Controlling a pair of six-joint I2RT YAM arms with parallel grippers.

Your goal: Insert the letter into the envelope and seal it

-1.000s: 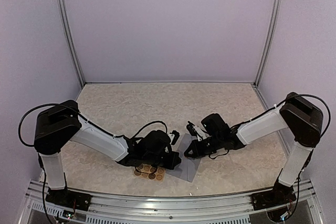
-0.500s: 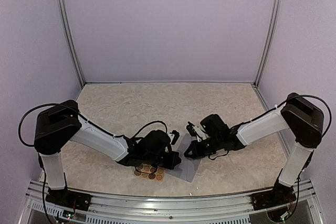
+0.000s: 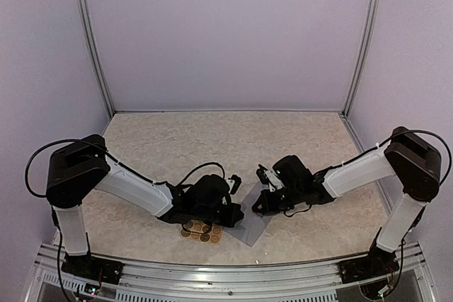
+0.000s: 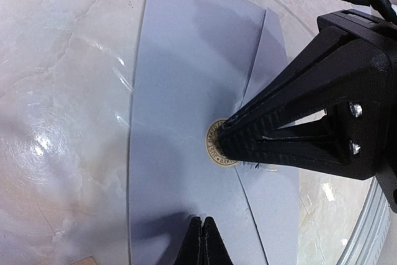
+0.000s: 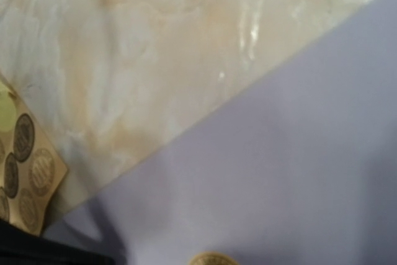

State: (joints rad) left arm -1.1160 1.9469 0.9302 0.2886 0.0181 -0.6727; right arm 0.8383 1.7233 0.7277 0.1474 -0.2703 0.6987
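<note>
Closest to the front edge of the worktop (image 3: 212, 139), a little left of its middle, we see the tan sticker sheet (image 3: 202, 231) lying flat, with round brown stickers on it. Just beside it on the right, also near the front edge, lies the envelope (image 3: 255, 230). It is grey-lavender and flat on the marbled surface, set at a slant to the edge, with one corner close to the sheet.

From the left wrist view, the left hand (image 4: 202, 224) has its fingers pressed together with nothing between them. Its tip is over the near part of the envelope, and we cannot tell whether it touches the paper. A little farther in, the right hand (image 4: 224, 136) also has its fingers brought together into one wedge. That tip bears down on a round brown sticker (image 4: 214, 148), which sits on the envelope where the folded flap's edge meets the body. The flap lies down flat. The right wrist view shows only the top rim of that sticker, at the bottom of its picture.

Both arms reach low toward the middle of the front half, the left arm (image 3: 134, 189) from the front left corner and the right arm (image 3: 354, 171) from the front right corner. Behind them the worktop runs back to pale lavender walls (image 3: 226, 33).
</note>
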